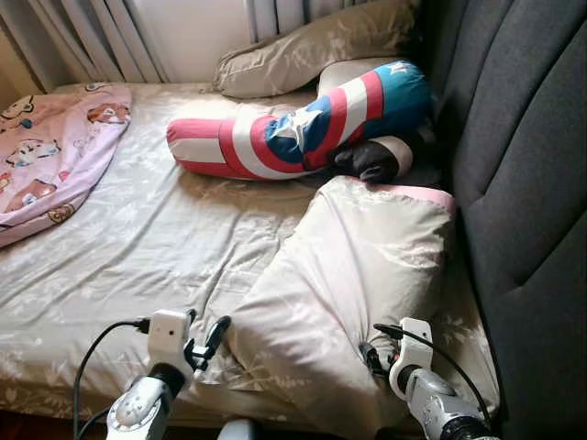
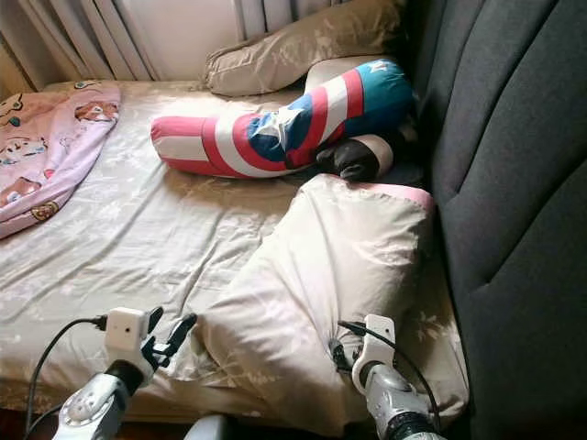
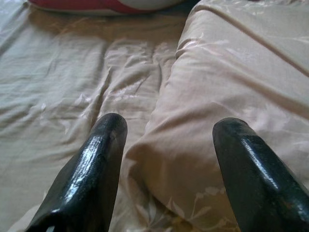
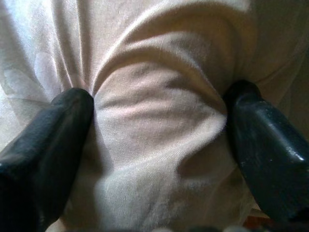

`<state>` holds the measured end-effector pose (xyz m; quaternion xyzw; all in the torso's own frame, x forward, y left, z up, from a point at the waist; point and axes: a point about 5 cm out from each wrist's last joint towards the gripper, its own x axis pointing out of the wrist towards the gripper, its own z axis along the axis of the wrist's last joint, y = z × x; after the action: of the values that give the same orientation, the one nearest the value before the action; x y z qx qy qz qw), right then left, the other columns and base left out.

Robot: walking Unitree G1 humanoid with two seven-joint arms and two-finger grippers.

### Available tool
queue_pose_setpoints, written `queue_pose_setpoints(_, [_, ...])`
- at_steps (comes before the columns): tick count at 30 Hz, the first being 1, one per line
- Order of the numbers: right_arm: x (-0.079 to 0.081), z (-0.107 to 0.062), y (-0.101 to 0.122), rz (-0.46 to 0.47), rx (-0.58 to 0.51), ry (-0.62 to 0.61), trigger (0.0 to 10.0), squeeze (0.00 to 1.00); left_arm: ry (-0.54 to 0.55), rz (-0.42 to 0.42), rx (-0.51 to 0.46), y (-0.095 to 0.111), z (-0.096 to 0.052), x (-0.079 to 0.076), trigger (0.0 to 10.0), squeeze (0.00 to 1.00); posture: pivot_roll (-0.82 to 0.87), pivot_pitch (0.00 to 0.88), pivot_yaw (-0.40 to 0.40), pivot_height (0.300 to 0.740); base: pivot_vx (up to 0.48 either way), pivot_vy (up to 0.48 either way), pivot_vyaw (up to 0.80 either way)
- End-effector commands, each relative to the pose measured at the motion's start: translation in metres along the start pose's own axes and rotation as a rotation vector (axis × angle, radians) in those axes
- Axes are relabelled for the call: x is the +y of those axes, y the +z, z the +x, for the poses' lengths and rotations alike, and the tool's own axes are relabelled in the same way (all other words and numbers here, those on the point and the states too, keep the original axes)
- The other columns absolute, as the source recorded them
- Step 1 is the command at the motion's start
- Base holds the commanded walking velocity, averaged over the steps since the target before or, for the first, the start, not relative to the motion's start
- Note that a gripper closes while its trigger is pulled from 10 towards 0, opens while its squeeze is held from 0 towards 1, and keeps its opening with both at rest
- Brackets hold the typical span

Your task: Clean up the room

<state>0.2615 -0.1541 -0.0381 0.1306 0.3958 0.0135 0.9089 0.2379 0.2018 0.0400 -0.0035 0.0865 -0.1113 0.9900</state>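
A large beige pillow [image 1: 348, 275] lies askew on the near right of the bed [image 1: 156, 238], leaning toward the dark headboard. My left gripper [image 1: 209, 341] stands open just at the pillow's near-left corner; in the left wrist view that corner [image 3: 193, 159] sits between its black fingers [image 3: 104, 154]. My right gripper [image 1: 371, 353] is pressed into the pillow's near edge. In the right wrist view its fingers [image 4: 58, 125] stand apart with pillow cloth [image 4: 154, 125] bulging between them. A red, white and blue star bolster [image 1: 303, 119] lies across the far part of the bed.
A second beige pillow [image 1: 312, 46] rests at the back by the curtains [image 1: 92, 37]. A pink cartoon-print blanket [image 1: 46, 156] covers the far left. The padded grey headboard [image 1: 523, 165] walls off the right side. A dark cushion [image 1: 367, 160] sits under the bolster's end.
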Motion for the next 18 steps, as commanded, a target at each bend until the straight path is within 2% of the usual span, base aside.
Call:
queue_pose_setpoints(1, [0.0084,-0.0025,-0.0436,0.014,0.163,0.008,0.0,0.00,0.002,0.003,0.010,0.0011,-0.0047,0.0038,10.0,0.00,0.16,0.166,0.090,0.660,0.000,0.000,0.00])
queue_pose_setpoints(4, [0.0116,-0.0024,-0.0463,0.009,0.165,0.011,0.0,0.00,0.004,0.007,0.018,0.0004,-0.0084,0.0048,10.0,0.00,0.16,0.179,0.090,0.660,0.000,0.000,0.00])
queue_pose_setpoints(18, [0.0102,-0.0027,-0.0472,-0.002,0.157,0.005,0.0,0.00,0.001,-0.005,0.024,0.0035,-0.0064,-0.0007,10.0,0.00,0.15,0.180,0.080,0.660,0.000,0.000,0.00])
